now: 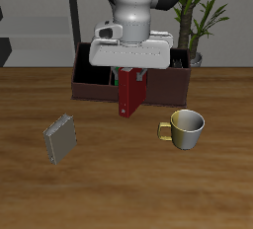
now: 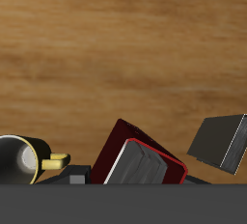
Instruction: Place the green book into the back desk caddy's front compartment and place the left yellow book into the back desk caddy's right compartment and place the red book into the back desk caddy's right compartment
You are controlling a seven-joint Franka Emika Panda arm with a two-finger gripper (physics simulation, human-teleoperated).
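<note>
Red book (image 1: 129, 95) is held upright, clamped in the gripper (image 1: 130, 72), just before the caddy (image 1: 91, 83); a mug (image 1: 185, 127) is seen at its four o'clock.

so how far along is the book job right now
In hand: the gripper holds the red book upright, above the table in front of the back desk caddy, not yet in any compartment. Looks done: something green shows behind the gripper at the caddy, probably the green book, though the arm hides most of it. Left: the red book into the right compartment; a grey-tan book lies on the table.
</note>
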